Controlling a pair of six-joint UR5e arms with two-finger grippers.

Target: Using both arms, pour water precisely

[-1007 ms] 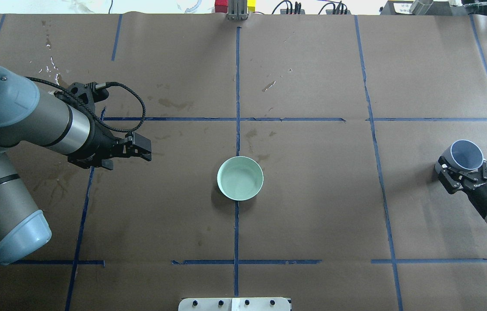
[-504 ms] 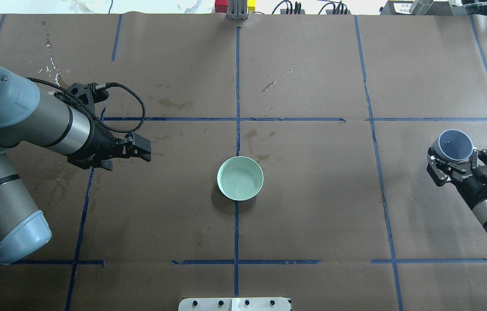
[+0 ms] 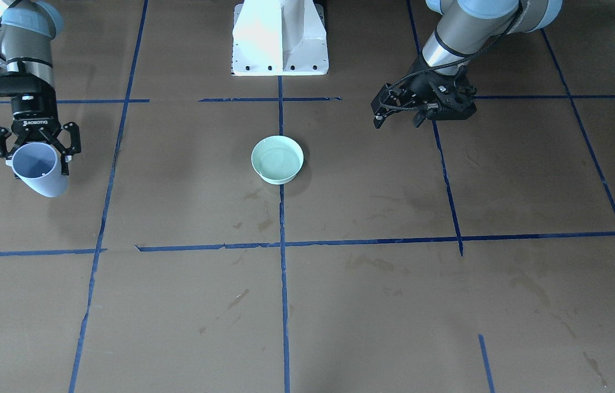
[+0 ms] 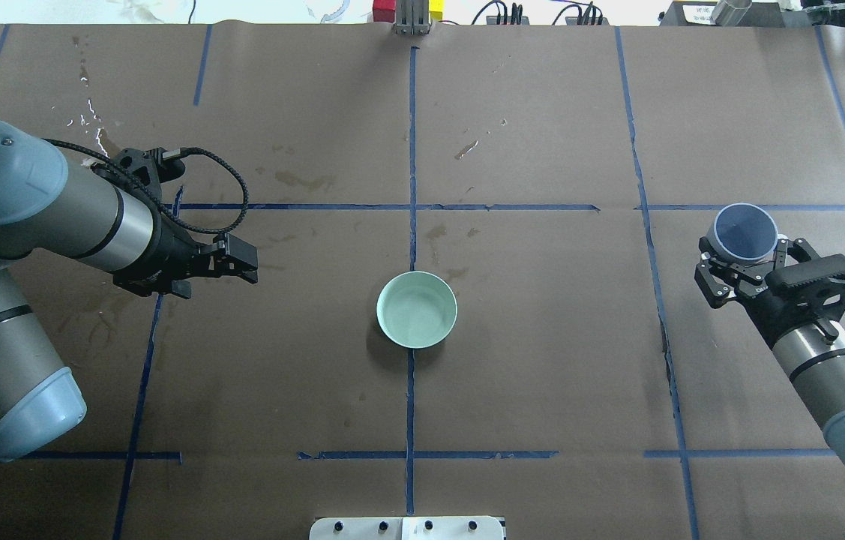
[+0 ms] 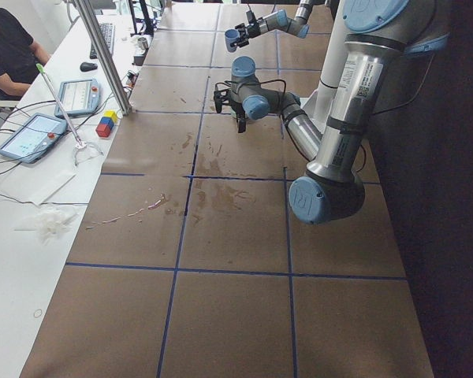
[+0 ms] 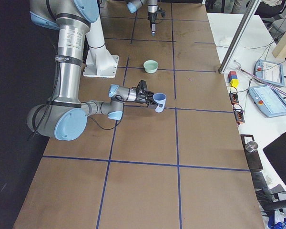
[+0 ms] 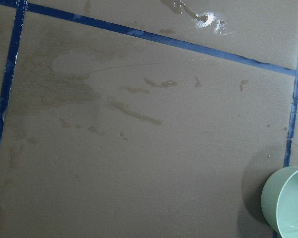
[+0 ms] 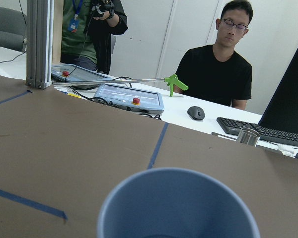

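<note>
My right gripper (image 4: 744,251) is shut on a blue-grey cup (image 4: 746,231) and holds it about upright above the table's right side, well right of the mint-green bowl (image 4: 417,309). The cup also shows in the front view (image 3: 40,170) and fills the bottom of the right wrist view (image 8: 179,208), where its contents are hidden. The bowl (image 3: 277,159) stands at the table's middle with a faint glossy sheen of water in it. My left gripper (image 4: 244,268) is open and empty, well above the table, left of the bowl. The left wrist view shows the bowl's edge (image 7: 288,208).
Wet patches and droplets lie on the brown paper at the far left (image 4: 92,120) and near the middle (image 4: 467,148). The white pedestal base (image 3: 280,38) stands in front of the bowl. Operators (image 8: 226,64), tablets (image 8: 129,99) and a keyboard are past the far edge.
My right arm has carried the cup left and farther across the table, towards the bowl's side. My left gripper has shifted only slightly.
</note>
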